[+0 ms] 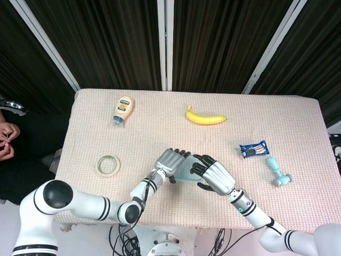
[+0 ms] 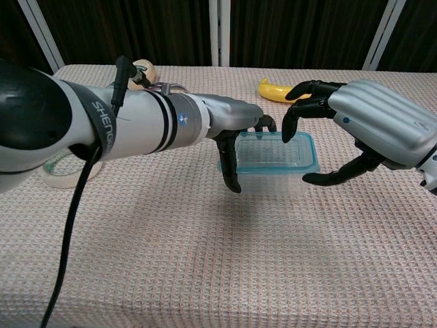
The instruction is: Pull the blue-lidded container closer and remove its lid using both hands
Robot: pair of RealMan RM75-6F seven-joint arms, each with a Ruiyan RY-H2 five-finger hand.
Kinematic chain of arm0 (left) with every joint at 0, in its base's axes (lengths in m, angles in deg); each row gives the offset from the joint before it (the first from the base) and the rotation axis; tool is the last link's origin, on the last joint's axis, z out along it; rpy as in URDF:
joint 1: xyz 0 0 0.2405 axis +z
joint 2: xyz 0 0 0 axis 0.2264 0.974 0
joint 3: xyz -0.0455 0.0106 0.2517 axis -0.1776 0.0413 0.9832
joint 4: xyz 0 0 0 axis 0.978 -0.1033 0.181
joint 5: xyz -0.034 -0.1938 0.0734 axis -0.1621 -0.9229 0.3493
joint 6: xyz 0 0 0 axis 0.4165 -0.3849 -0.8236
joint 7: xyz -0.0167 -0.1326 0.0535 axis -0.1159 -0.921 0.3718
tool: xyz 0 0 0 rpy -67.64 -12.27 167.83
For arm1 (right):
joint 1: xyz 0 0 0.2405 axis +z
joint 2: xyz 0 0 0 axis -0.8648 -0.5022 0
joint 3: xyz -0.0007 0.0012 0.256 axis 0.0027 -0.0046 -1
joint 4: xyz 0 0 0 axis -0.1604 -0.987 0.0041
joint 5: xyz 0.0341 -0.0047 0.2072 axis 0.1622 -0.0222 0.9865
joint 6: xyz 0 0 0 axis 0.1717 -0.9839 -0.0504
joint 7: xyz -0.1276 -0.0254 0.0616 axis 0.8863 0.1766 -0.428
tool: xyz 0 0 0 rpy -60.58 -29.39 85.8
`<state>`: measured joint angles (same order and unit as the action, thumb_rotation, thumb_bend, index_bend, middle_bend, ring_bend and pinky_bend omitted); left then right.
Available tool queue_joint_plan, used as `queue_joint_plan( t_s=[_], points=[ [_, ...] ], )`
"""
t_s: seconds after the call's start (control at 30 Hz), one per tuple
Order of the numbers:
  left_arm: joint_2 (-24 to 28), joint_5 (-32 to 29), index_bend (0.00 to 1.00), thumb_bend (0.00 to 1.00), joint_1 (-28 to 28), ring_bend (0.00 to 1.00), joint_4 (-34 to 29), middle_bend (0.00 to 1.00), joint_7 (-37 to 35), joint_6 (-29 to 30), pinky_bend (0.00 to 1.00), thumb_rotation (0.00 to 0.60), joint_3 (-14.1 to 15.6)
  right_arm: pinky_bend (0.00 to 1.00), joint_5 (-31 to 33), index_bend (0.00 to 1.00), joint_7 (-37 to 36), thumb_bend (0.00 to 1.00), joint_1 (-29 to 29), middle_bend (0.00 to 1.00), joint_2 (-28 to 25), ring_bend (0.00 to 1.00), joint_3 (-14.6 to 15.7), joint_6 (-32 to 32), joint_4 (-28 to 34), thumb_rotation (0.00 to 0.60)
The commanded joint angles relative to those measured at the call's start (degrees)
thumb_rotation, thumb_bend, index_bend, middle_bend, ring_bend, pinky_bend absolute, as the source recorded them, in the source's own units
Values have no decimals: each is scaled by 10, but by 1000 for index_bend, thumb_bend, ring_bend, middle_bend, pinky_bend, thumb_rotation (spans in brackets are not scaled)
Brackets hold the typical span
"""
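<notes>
Gripping the left end of the blue-lidded container [image 2: 270, 158], left hand [image 2: 239, 133]; curled open over its right end, right hand [image 2: 355, 133].

1. The container [image 2: 270, 164] sits on the desk [image 1: 160, 133] near its front edge, about midway across.
2. The left hand [image 1: 170, 163] is at the container's left side, the right hand [image 1: 213, 176] at its right.
3. The banana [image 1: 205, 117] lies behind the container.
4. The bottle [image 1: 123, 110] lies far back on the left.
5. The tape roll [image 1: 108, 165] lies left of the left hand.
6. The snack packet [image 1: 253, 149] and a small tool [image 1: 277, 172] lie to the right, the tool nearer the front.
</notes>
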<state>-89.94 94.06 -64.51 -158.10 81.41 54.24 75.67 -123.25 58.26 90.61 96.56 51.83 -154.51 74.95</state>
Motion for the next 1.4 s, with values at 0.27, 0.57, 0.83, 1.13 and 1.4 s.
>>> queue_joint_plan(
  t_s=[0.27, 0.57, 0.83, 1.13, 1.4],
  points=[
    [-3, 8, 216, 1, 6, 192, 0, 309, 4, 2, 258, 600, -4, 304, 1, 453, 12, 250, 2, 415, 3, 185, 0, 2, -1, 600],
    [16, 22, 211, 1, 17, 193, -22, 300, -10, -6, 255, 600, -7, 359, -8, 515, 7, 426, 1, 454, 29, 231, -2, -24, -37, 600],
    [24, 38, 183, 1, 24, 192, -30, 289, -20, -14, 253, 600, -5, 377, -9, 540, 5, 466, 0, 475, 28, 248, -5, -38, -39, 600],
    [27, 51, 151, 1, 29, 191, -31, 280, -21, -12, 253, 600, 2, 385, -5, 549, -11, 472, 3, 483, 26, 252, -5, -38, -35, 600],
    [23, 57, 151, 1, 28, 191, -28, 279, -17, -8, 253, 600, 5, 385, 6, 549, -28, 471, 2, 485, 19, 252, -6, -31, -19, 600]
  ],
)
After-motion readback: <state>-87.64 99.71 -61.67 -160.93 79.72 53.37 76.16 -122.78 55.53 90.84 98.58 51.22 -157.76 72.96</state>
